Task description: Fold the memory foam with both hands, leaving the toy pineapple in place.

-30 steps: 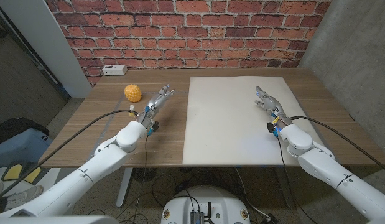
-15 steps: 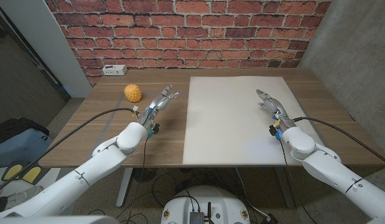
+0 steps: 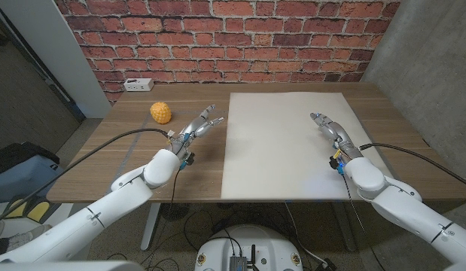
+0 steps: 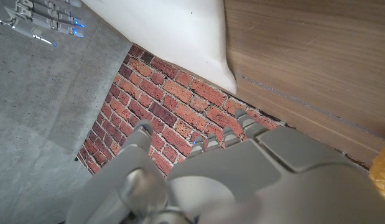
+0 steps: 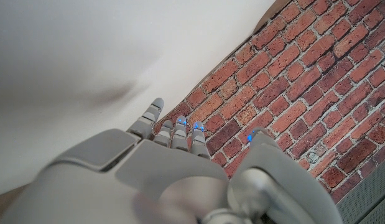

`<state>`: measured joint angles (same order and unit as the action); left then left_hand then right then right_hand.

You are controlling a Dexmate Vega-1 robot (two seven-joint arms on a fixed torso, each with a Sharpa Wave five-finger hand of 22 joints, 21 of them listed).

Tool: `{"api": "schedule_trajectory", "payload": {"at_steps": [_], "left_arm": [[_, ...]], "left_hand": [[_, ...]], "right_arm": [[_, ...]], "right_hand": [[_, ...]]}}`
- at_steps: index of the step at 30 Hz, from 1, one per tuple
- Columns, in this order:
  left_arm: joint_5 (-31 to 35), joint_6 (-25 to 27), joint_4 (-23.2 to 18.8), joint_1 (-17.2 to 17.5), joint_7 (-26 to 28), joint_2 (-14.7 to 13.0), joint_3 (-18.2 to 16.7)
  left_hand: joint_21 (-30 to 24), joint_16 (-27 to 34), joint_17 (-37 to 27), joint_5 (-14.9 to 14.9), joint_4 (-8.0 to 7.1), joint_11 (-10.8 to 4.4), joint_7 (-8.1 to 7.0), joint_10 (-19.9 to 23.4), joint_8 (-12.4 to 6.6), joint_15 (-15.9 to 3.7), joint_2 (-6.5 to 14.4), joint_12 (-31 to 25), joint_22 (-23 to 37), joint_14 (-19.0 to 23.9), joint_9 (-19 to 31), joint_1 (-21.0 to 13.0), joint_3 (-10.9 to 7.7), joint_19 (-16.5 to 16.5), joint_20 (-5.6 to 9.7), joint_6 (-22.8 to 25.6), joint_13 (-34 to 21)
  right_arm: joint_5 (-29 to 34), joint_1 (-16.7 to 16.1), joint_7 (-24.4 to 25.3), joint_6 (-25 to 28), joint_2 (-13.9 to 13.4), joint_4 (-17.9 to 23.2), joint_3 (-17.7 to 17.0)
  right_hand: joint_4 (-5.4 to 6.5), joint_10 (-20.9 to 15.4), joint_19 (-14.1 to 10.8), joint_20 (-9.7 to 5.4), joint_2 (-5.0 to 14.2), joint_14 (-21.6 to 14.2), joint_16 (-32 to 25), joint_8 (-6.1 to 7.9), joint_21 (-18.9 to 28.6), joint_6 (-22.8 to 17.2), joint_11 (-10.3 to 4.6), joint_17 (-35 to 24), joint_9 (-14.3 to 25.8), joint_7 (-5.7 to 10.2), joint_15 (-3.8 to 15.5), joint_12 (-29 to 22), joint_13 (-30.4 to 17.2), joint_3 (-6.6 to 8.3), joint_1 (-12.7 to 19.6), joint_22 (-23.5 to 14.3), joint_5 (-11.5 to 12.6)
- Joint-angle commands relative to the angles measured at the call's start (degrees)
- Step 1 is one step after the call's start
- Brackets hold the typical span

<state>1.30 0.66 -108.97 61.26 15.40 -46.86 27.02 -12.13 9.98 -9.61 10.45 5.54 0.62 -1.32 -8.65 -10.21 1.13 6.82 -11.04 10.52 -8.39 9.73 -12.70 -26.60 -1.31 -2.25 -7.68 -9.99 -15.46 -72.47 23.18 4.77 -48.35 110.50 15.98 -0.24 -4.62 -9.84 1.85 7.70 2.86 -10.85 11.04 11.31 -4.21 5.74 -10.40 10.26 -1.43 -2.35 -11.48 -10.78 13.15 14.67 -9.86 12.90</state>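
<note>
Head view: toy pineapple (image 3: 161, 113) on desk (image 3: 127, 158). Left hand (image 3: 196, 126), fingers spread, has moved nearer the memory foam (image 3: 285, 143). Right hand (image 3: 330, 129) spread, empty, above foam.

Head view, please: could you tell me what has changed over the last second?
The left hand has moved toward the memory foam's left edge, fingers spread, holding nothing. The right hand has shifted slightly over the foam, also empty. Foam and toy pineapple stayed put.
</note>
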Motion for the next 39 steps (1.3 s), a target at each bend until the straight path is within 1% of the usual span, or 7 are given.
{"api": "schedule_trajectory", "payload": {"at_steps": [1, 8, 11, 26, 27, 33, 39], "left_arm": [[6.61, 2.85, -2.62, -0.66, -1.52, -1.28, 2.15], [9.97, 3.15, -3.42, -1.33, -2.84, -1.73, 3.59], [10.94, 3.03, -3.71, -1.5, -3.41, -1.86, 3.96], [15.64, 3.39, -5.35, -1.59, -5.19, -2.49, 5.04], [15.94, 3.39, -5.42, -1.61, -5.35, -2.56, 5.11], [17.94, 3.73, -6.28, -1.65, -6.11, -2.9, 5.44], [19.92, 3.85, -6.96, -2.01, -7.15, -3.16, 5.88]], "left_hand": [[0.12, 0.23, -0.16, -0.07, 0.53, -0.14, -0.12, -0.11, -0.24, 0.12, -0.1, -0.2, 0.19, 0.01, 0.3, -0.66, -0.18, 0.07, -0.17, 0.27, -0.33], [0.18, 0.24, -0.17, -0.1, 0.72, 0.27, -0.21, 0.02, -0.22, 0.06, -0.28, -0.25, 0.19, 0.06, 0.32, -0.79, 0.0, 0.24, -0.09, 0.24, -0.35], [0.19, 0.24, -0.16, -0.11, 0.82, -1.0, -0.27, 0.18, -0.25, 0.04, -0.33, -0.3, 0.19, 0.1, 0.32, -0.88, 0.06, 0.29, 0.01, 0.31, -0.36], [-0.03, 0.4, -0.13, -0.13, 1.46, -0.69, -0.28, 1.12, -0.43, -0.39, -0.6, -0.55, 0.13, 0.81, 0.33, -1.6, 0.24, -0.41, 0.35, 0.97, -0.36], [-0.01, 0.38, -0.13, -0.13, 1.61, -1.58, -0.34, 1.09, -0.42, -0.43, -0.7, -0.5, 0.11, 0.88, 0.33, -1.77, 0.27, -0.44, 0.35, 1.02, -0.36], [-0.16, 0.44, -0.1, -0.14, 1.94, -0.58, -0.23, 1.71, -0.49, -0.44, -0.94, -0.65, 0.08, 1.37, 0.33, -2.14, 0.39, -1.02, 0.46, 1.37, -0.37], [-0.16, 0.45, -0.09, -0.15, 2.31, -1.21, -0.25, 2.03, -0.5, -0.54, -1.22, -0.64, 0.05, 1.88, 0.34, -2.61, 0.55, -1.34, 0.45, 1.75, -0.36]], "right_arm": [[3.14, -4.47, 3.48, 6.55, -2.33, 6.13, -1.78], [5.29, -7.46, 5.81, 10.97, -3.32, 9.83, -3.01], [6.18, -8.52, 6.78, 12.93, -3.48, 11.21, -3.44], [9.91, -12.99, 9.97, 21.62, -3.65, 16.38, -5.12], [10.26, -13.25, 10.17, 22.27, -3.7, 16.71, -5.14], [11.96, -14.62, 11.46, 26.65, -3.5, 18.82, -5.27], [13.32, -15.79, 12.3, 30.14, -3.28, 20.53, -5.42]], "right_hand": [[-0.35, -0.36, 0.03, 0.29, 0.09, -0.27, -0.28, 0.24, 0.1, -0.36, 0.11, -0.07, 0.16, 0.06, -0.05, -0.5, -0.22, 0.33, 1.08, -0.2, -0.21], [-0.75, -0.65, -0.01, 0.34, 0.18, -0.39, -0.27, 0.26, 0.1, -0.61, 0.03, -0.05, 0.16, 0.11, 0.02, -0.55, -0.23, 0.64, 1.62, -0.2, -0.38], [-0.9, -0.72, -0.02, 0.33, 0.2, -0.43, -0.26, 0.25, 0.1, -0.67, 0.06, -0.04, 0.16, 0.16, 0.04, -0.55, -0.23, 0.75, 1.81, -0.2, -0.45], [-1.68, -1.21, 0.01, 0.44, 0.47, -0.75, -0.27, 0.36, 0.07, -1.33, -0.07, -0.01, 0.17, 0.25, 0.26, -0.61, -0.23, 1.39, 2.9, -0.19, -0.72], [-1.79, -1.29, 0.0, 0.45, 0.49, -0.79, -0.28, 0.4, 0.07, -1.48, -0.06, -0.01, 0.17, 0.23, 0.3, -0.62, -0.23, 1.47, 3.06, -0.19, -0.75], [-2.33, -1.69, -0.04, 0.53, 0.52, -1.05, -0.31, 0.54, 0.07, -2.11, -0.15, 0.01, 0.17, 0.36, 0.5, -0.68, -0.23, 1.84, 3.75, -0.18, -0.89], [-2.92, -2.05, -0.12, 0.49, 0.53, -1.29, -0.33, 0.61, 0.08, -2.64, -0.4, 0.03, 0.17, 0.51, 0.59, -0.72, -0.22, 2.21, 4.49, -0.16, -1.03]]}}
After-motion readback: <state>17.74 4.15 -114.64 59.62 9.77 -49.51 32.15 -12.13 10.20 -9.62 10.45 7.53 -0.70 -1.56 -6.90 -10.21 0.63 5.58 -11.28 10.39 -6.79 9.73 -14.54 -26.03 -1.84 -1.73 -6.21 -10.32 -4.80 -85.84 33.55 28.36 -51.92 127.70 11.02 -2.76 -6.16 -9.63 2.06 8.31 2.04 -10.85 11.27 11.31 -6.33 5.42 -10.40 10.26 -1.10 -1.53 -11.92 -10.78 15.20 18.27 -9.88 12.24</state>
